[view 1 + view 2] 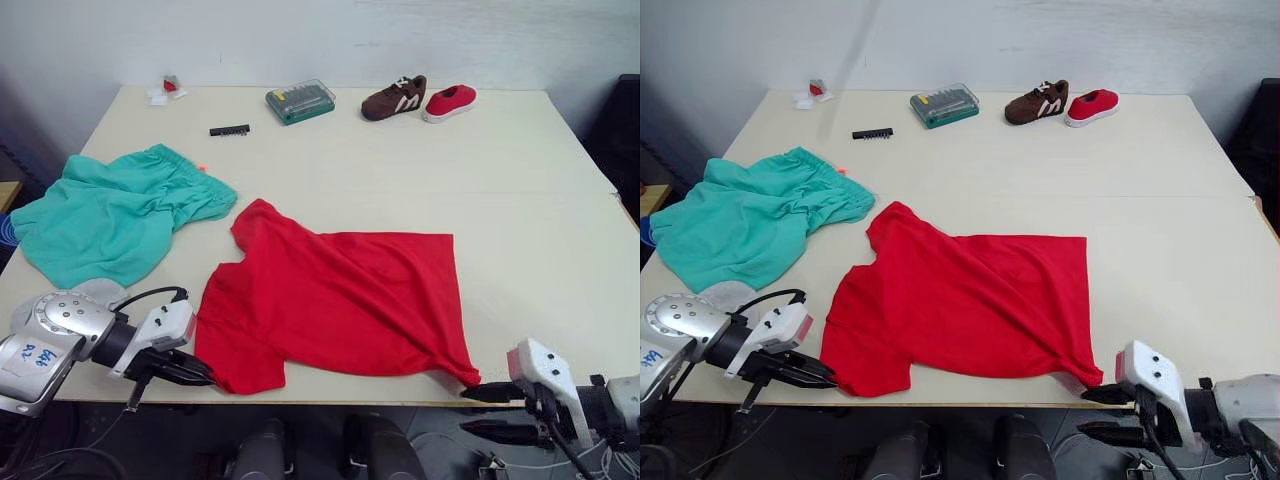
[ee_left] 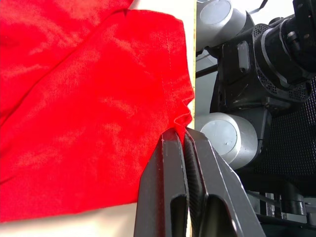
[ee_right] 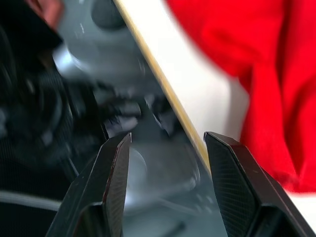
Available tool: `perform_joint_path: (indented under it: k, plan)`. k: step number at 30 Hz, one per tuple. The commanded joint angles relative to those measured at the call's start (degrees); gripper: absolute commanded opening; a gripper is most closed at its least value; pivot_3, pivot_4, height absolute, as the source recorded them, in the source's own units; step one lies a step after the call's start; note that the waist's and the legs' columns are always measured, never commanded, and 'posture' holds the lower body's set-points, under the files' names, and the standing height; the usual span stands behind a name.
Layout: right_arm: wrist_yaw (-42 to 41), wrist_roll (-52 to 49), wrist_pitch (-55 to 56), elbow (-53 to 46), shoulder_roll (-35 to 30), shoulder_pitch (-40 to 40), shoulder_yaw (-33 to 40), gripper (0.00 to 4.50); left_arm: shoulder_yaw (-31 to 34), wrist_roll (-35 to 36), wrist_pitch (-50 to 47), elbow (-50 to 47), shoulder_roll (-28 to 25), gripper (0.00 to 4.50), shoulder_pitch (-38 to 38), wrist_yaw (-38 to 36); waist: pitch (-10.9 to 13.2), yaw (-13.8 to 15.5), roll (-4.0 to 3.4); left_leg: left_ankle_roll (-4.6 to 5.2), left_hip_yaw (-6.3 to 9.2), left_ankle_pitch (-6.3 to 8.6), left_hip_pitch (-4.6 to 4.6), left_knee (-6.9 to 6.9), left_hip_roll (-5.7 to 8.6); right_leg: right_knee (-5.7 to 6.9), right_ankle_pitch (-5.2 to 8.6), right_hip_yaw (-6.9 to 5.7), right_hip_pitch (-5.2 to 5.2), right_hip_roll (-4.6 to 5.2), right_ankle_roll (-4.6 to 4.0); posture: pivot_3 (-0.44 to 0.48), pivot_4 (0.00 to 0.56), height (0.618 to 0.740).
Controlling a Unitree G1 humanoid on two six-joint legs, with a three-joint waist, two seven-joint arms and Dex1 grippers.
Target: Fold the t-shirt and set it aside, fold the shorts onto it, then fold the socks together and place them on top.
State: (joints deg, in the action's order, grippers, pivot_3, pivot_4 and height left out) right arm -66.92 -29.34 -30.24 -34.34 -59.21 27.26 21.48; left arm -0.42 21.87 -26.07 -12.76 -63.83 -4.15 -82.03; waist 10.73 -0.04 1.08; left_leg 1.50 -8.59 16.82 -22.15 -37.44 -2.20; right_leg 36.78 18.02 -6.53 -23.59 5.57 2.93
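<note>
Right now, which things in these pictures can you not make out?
- Socks: a grey piece peeks from behind the left arm; the rest is hidden.
- T-shirt: chest print faces away, unseen.
- Right end effector: background is blurred.
- Small red-and-white item: too small to identify.

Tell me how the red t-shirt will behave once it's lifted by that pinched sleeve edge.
Likely floppy: the t-shirt lies creased and puckers where the left claw pinches it. Probably light, being thin cloth. Lifted by one edge, it will likely drape and drag, since the right claw is open, off the fabric.
</note>
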Motion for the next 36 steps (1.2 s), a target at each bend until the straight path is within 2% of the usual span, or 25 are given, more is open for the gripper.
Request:
perform_joint_path:
  k: [1, 7, 12, 22, 25, 30, 36]
  plan:
    - [1.5, 2.1, 3.4, 1.1, 1.4, -1.8, 0.8, 2.38, 1.1, 0.5, 0.5, -0.6, -0.8, 0.0, -0.3, -0.4, 0.0, -0.1, 0.0, -0.03, 0.0, -0.01, 0.01, 0.01, 0.0, 0.01, 0.0, 0.01, 0.0, -0.01, 0.0, 0.0, 0.15, 0.74]
    - [-0.1, -4.8, -1.5, 0.8, 1.6, -3.1, 5.6, 2.38, 1.2, 0.5, 0.7, -0.5, -0.8, 0.0, 0.0, -0.4, 0.0, 0.0, 0.0, -0.06, 0.01, -0.03, 0.0, 0.03, -0.01, 0.02, 0.01, 0.0, -0.01, -0.02, -0.02, 0.0, 0.15, 0.74]
    - [1.4, -7.8, -5.2, 3.5, 2.0, -6.3, 6.5, 2.38, 1.2, 0.5, 0.9, -0.3, -0.7, 0.0, -0.1, -0.2, 0.0, 0.0, 0.0, -0.02, 0.02, -0.01, 0.01, 0.02, -0.01, 0.02, 0.01, 0.0, 0.0, -0.01, -0.02, 0.0, 0.15, 0.74]
    - [0.3, -0.5, -0.3, 5.4, 1.5, -4.7, 0.1, 2.38, 0.7, 0.4, 0.9, -0.2, -0.5, 0.0, -0.9, -0.3, 0.0, 0.0, 0.0, -0.03, 0.02, -0.02, 0.0, 0.02, -0.01, 0.02, 0.02, 0.0, -0.01, 0.0, -0.03, 0.0, 0.15, 0.74]
    - [0.5, -0.9, 0.2, 4.7, 2.1, -4.7, 0.0, 1.76, 0.7, 0.4, 0.9, -0.2, -0.6, 0.0, -0.9, -0.4, 0.0, 0.0, 0.0, -0.03, 0.02, -0.02, 0.01, 0.02, -0.01, 0.04, 0.02, -0.01, -0.01, -0.01, -0.03, 0.0, 0.15, 0.74]
    - [1.0, 0.2, 2.6, 4.0, 2.6, -4.3, 0.2, 0.06, 0.8, 0.4, 0.9, -0.2, -0.7, 0.0, -0.6, -0.5, 0.0, 0.0, 0.0, -0.04, 0.02, -0.02, 0.01, 0.02, -0.01, 0.04, 0.02, -0.01, -0.01, -0.01, -0.03, 0.0, 0.15, 0.74]
    - [1.8, 4.9, 8.9, 4.4, 3.4, -3.6, -0.6, 0.06, 0.7, 0.5, 0.8, -0.3, -0.6, 0.0, -0.4, -0.3, 0.0, 0.0, 0.0, -0.05, 0.02, -0.03, 0.01, 0.02, -0.01, 0.04, 0.02, -0.01, -0.01, -0.02, -0.03, 0.0, 0.15, 0.74]
